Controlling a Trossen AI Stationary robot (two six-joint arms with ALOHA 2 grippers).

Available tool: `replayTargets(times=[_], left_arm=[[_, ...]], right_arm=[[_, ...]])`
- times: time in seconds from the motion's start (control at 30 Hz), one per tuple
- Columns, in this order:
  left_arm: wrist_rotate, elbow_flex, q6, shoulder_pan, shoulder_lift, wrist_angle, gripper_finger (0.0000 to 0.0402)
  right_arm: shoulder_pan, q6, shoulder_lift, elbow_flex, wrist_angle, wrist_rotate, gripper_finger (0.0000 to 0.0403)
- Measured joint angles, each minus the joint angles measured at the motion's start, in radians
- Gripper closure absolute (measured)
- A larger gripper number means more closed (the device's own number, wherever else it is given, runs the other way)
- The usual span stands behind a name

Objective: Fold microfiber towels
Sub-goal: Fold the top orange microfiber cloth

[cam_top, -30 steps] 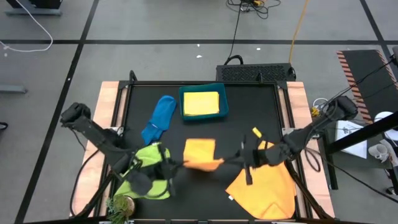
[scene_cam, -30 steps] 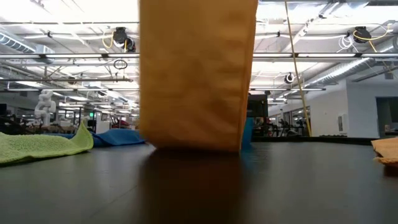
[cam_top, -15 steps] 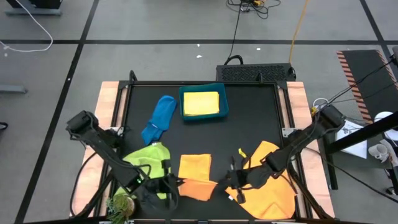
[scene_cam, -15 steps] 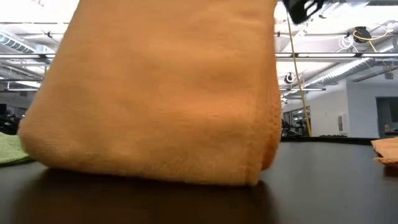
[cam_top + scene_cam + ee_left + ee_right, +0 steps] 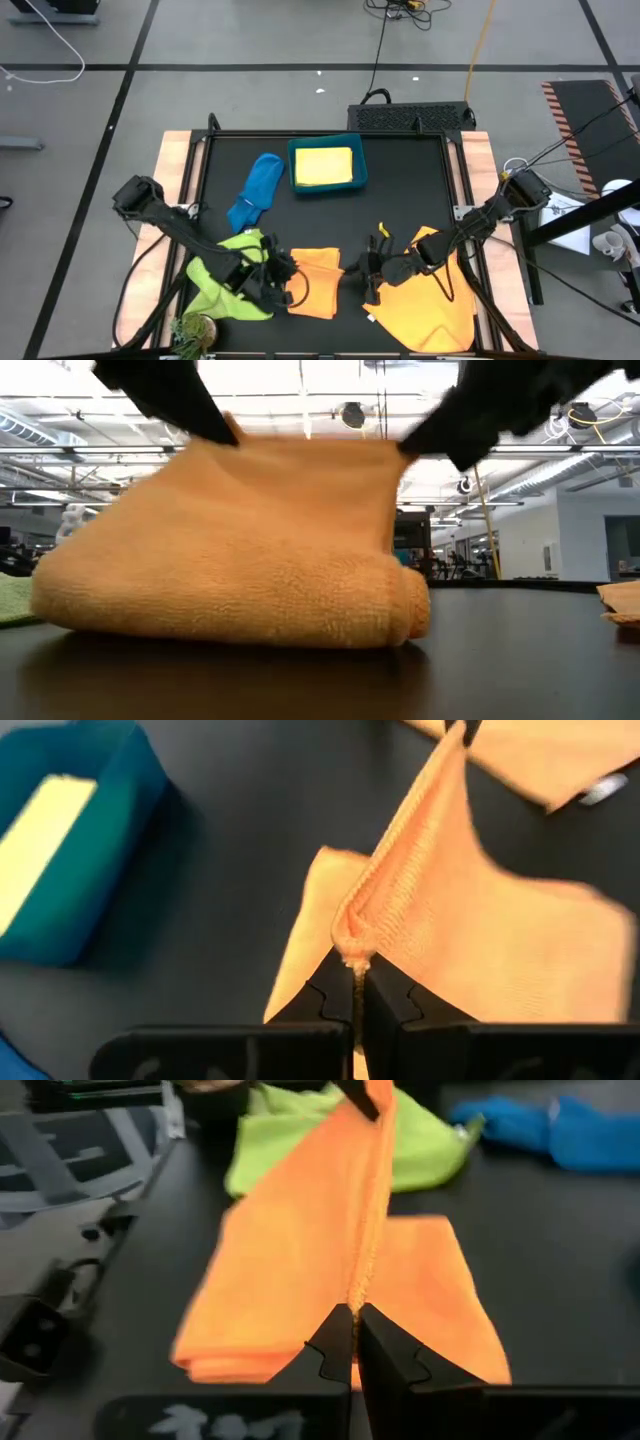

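Note:
A folded orange microfiber towel (image 5: 316, 285) lies near the table's front edge, its lower part on the table and its upper edge raised. My left gripper (image 5: 283, 272) is shut on that edge's left end and my right gripper (image 5: 357, 272) on its right end. The low view shows the towel (image 5: 230, 580) bulging on the table under both grippers. A lime green towel (image 5: 228, 280) lies to the left, a blue towel (image 5: 257, 188) at the far left, and a second orange towel (image 5: 430, 298) to the right. A yellow towel (image 5: 323, 165) lies in the teal bin (image 5: 358, 180). My left gripper pinches the left end of the towel's raised edge (image 5: 352, 942) between its two fingers, slanting down from the table's left. The edge runs taut to the other gripper, and the cloth below it sags onto the table. One layer or several, I cannot tell. My right gripper pinches the right end of the same raised edge (image 5: 360, 1292) between its two fingers, slanting down from the table's right. The edge is drawn straight toward my left gripper (image 5: 360, 1095). The towel's lower part rests on the table.
The teal bin stands at the far middle of the black table top (image 5: 400, 200), which is bare between the bin and the towel. A small potted plant (image 5: 195, 332) sits at the near left corner. Cables and a dark box (image 5: 410, 117) lie beyond the far edge.
Both grippers, still shut on the towel's upper edge, have come down, swinging toward the near edge. The orange towel hung upright with only its lower edge on the table. Now its lower part lies on the table, bulged into a fold, with the held edge low above it.

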Motion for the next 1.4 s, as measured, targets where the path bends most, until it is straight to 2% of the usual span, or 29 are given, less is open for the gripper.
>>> replayTargets(times=[0.2,0.37,0.63,0.87,1.17,1.27,1.4], left_arm=[[0.115,0.000,0.001,0.088,0.063,-0.017,0.0398],[0.150,0.001,-0.020,0.127,0.104,-0.041,0.0398],[0.216,0.000,-0.047,0.136,0.106,-0.087,0.0398],[0.184,-0.002,-0.121,0.079,0.055,-0.132,0.0398],[0.101,-0.002,-0.085,-0.011,-0.050,-0.057,0.0399],[0.073,-0.001,-0.135,-0.056,-0.070,-0.054,0.0399],[0.054,0.000,-0.261,-0.098,-0.069,-0.113,0.0400]], right_arm=[[-0.058,0.081,0.000,-0.128,0.111,-0.005,0.0403],[-0.110,0.095,0.006,-0.229,0.261,-0.010,0.0403],[-0.165,0.107,0.166,-0.254,0.520,-0.157,0.0403],[-0.170,0.102,0.248,-0.231,0.594,-0.180,0.0403],[-0.131,-0.010,0.099,-0.234,0.601,-0.184,0.0403],[-0.117,-0.041,0.054,-0.230,0.610,-0.183,0.0403],[-0.129,-0.042,0.081,-0.208,0.598,-0.183,0.0403]])
